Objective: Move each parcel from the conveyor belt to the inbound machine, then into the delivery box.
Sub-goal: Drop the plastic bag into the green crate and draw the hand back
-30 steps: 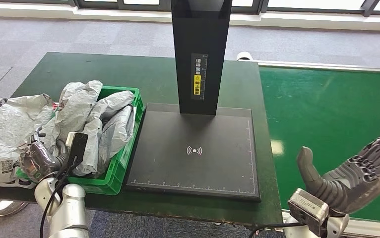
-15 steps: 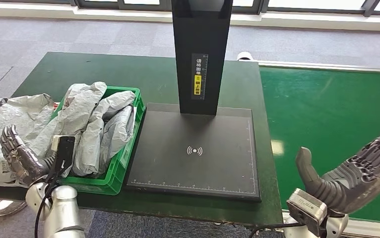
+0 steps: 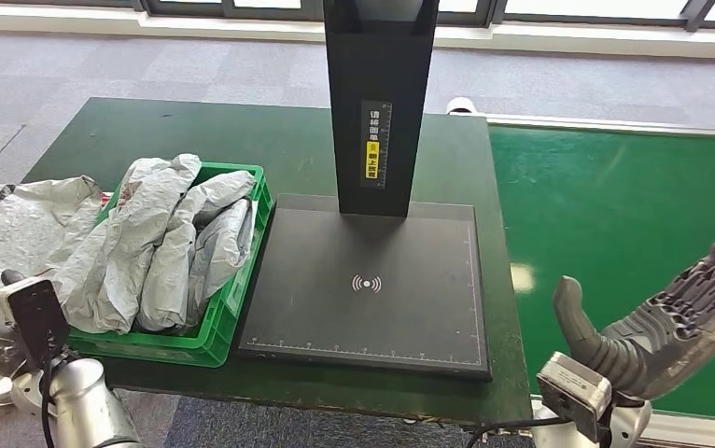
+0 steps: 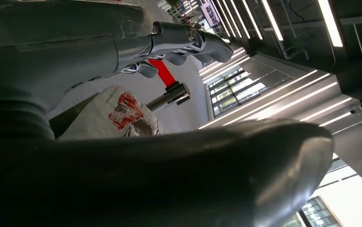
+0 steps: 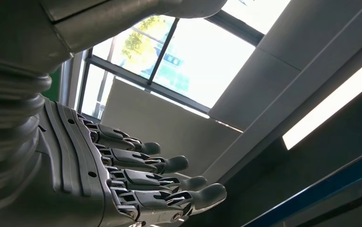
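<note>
Several crumpled grey parcels (image 3: 162, 238) are heaped in the green delivery box (image 3: 242, 308) on the left of the table. A bigger grey parcel (image 3: 18, 219) with red print lies beside the box at the left edge; the left wrist view also shows a parcel (image 4: 122, 113). The inbound machine (image 3: 363, 280) has a bare black scan plate and a black column. My right hand (image 3: 662, 322) is open, palm up, over the near edge of the green conveyor belt (image 3: 615, 205). My left hand (image 4: 75, 61) is raised at the table's front left corner, fingers (image 4: 188, 40) stretched out, holding nothing.
The dark green table (image 3: 242, 140) carries the box and the machine. The column (image 3: 377, 103) rises over the plate's far side. Grey carpet and a window wall lie beyond. My left wrist camera (image 3: 32, 313) sits just left of the box's front corner.
My left hand has pulled back out of the box, up and to the left, off the parcels. The right hand has stayed nearly still, palm up.
</note>
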Available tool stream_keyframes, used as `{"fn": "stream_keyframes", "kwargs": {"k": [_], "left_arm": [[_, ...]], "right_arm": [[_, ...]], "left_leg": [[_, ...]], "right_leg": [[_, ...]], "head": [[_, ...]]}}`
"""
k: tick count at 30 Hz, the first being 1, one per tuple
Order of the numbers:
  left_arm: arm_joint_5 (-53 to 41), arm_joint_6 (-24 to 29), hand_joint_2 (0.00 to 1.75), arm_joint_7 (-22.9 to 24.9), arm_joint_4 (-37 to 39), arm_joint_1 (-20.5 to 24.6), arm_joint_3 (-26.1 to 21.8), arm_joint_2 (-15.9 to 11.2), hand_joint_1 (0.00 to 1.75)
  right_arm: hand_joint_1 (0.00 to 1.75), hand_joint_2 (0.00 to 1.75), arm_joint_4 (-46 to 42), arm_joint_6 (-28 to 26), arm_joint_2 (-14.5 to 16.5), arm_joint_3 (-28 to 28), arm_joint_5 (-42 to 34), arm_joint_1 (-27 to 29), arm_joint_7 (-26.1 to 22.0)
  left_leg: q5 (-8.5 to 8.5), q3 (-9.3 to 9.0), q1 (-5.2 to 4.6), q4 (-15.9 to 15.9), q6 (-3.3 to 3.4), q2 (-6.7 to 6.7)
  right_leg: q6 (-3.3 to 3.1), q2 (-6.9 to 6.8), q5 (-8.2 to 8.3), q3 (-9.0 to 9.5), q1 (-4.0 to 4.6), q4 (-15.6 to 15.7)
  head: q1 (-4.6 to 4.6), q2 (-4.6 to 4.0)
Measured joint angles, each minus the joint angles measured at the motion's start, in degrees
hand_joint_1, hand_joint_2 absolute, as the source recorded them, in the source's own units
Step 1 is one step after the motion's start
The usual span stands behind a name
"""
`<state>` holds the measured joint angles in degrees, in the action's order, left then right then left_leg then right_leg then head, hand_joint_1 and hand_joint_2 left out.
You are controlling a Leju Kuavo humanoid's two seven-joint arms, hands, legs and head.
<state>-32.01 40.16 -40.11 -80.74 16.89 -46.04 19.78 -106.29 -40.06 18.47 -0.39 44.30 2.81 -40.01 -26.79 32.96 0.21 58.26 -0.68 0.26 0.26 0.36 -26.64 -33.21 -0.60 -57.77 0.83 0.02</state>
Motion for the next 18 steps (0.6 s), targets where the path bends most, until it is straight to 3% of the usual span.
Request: {"fn": "stream_keyframes", "kwargs": {"k": [5,9,13,16,18], "left_arm": [[9.83,0.01,0.0,-0.03,-5.01,-2.56,5.4,0.0,0.0],[17.75,0.0,0.0,-0.07,-8.82,-4.89,12.39,-0.49,0.0],[23.68,-1.38,1.75,-0.11,-12.84,-7.46,21.48,-1.35,0.0],[27.91,-7.52,1.75,-0.13,-14.61,-9.74,28.77,-2.27,0.0],[31.08,-17.01,1.75,-0.12,-14.85,-10.74,32.1,-2.5,0.0]], "right_arm": [[0.0,1.75,0.5,0.0,0.0,-0.02,-0.33,-0.07,0.01],[0.0,1.75,1.39,0.0,0.0,-0.02,-1.33,-0.17,0.01],[0.0,1.75,3.23,0.02,0.0,0.11,-2.57,-0.41,-0.01],[0.0,1.75,5.09,0.04,-0.01,0.75,-3.44,-0.73,-0.02],[0.0,1.75,7.02,0.08,-0.14,1.78,-5.64,-1.07,-0.02]], "left_leg": [[0.0,0.01,-0.01,0.0,0.0,-0.03],[0.0,0.01,-0.01,0.0,0.01,-0.08],[0.0,-0.01,-0.01,0.01,0.01,-0.15],[0.0,0.01,-0.01,0.01,0.01,-0.19],[0.0,0.01,-0.02,0.0,0.01,-0.2]], "right_leg": [[0.0,-0.04,0.0,0.01,-0.01,0.0],[0.0,-0.09,0.0,0.05,0.0,0.0],[0.01,-0.14,0.0,0.09,-0.01,0.0],[0.01,-0.16,-0.01,0.1,-0.01,0.01],[0.02,-0.17,-0.01,0.1,-0.01,0.01]], "head": [[0.0,0.0],[0.01,0.0],[0.02,0.0],[0.01,0.0],[0.01,0.0]]}}
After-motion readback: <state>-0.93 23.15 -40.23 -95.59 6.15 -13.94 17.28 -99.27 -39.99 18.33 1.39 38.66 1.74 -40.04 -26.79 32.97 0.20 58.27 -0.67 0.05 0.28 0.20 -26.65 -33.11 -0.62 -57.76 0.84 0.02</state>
